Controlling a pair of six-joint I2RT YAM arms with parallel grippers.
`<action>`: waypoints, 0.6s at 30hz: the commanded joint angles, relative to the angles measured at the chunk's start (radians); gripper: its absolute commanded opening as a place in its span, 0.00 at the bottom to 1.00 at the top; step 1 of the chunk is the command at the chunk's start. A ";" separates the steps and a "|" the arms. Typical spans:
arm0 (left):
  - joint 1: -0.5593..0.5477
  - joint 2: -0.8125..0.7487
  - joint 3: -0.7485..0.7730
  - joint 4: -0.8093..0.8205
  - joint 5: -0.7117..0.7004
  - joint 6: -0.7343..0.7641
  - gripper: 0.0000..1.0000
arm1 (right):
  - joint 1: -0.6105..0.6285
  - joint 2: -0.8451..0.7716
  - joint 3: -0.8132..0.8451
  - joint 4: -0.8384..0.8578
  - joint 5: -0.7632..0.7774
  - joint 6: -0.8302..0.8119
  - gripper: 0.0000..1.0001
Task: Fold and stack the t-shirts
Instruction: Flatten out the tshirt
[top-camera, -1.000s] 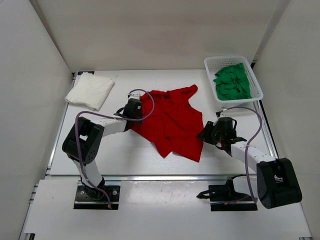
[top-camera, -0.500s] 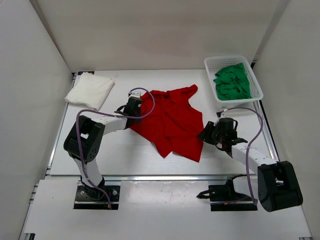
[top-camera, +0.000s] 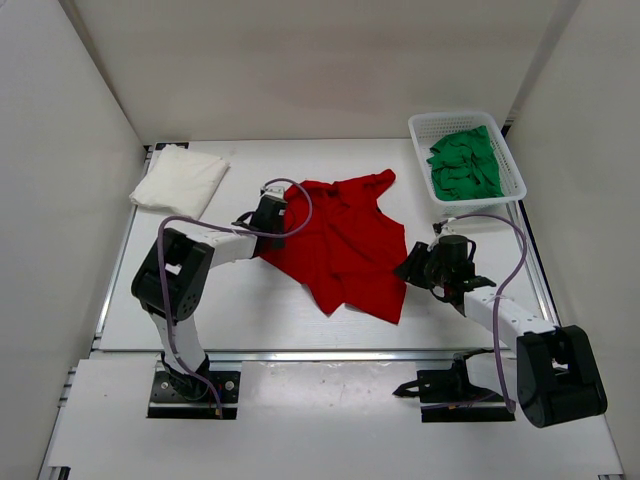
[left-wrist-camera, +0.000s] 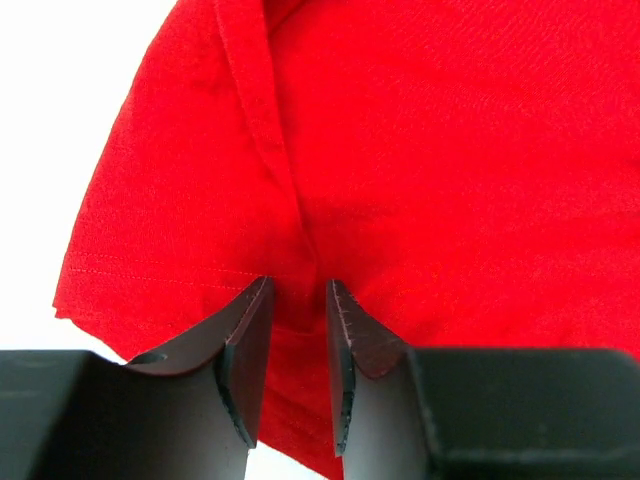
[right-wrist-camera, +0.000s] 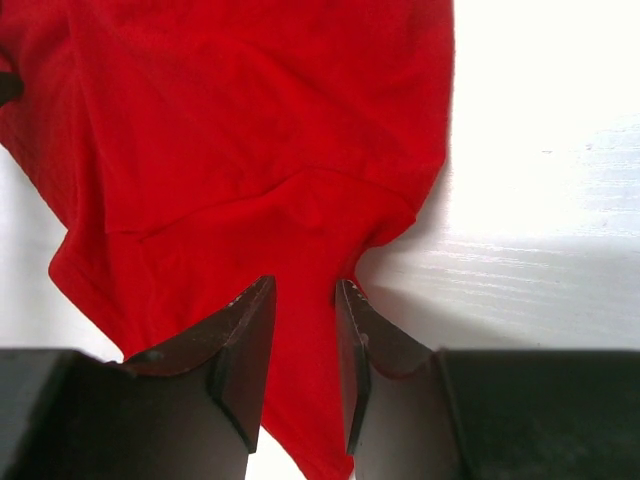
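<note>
The red t-shirt (top-camera: 340, 245) lies spread and crumpled in the middle of the table. My left gripper (top-camera: 271, 224) is low at the shirt's left edge. In the left wrist view (left-wrist-camera: 298, 285) its jaws stand a narrow gap apart, astride a seam ridge of the red cloth (left-wrist-camera: 400, 150). My right gripper (top-camera: 413, 265) is at the shirt's right edge. In its own view (right-wrist-camera: 305, 285) its jaws are also narrowly apart, with a strip of the red cloth's (right-wrist-camera: 250, 130) edge between them. The white t-shirt (top-camera: 180, 180) lies folded at the far left. The green t-shirt (top-camera: 463, 162) is bunched in the basket.
The white mesh basket (top-camera: 420, 125) stands at the far right corner of the table. White walls enclose the table on three sides. Bare white tabletop (right-wrist-camera: 540, 150) shows right of the red shirt.
My left gripper has come down a little at the red shirt's edge, and its jaws have narrowed. The right arm and the shirts have not moved.
</note>
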 joint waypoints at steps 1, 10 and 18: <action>0.000 -0.050 -0.011 0.029 0.020 -0.010 0.37 | 0.011 -0.014 -0.004 0.043 -0.007 0.002 0.29; -0.008 -0.006 0.044 -0.031 -0.007 -0.016 0.22 | 0.008 -0.034 -0.002 0.040 -0.009 -0.003 0.29; 0.059 -0.087 -0.012 0.012 0.089 -0.066 0.09 | 0.008 -0.049 -0.045 0.001 0.027 -0.006 0.32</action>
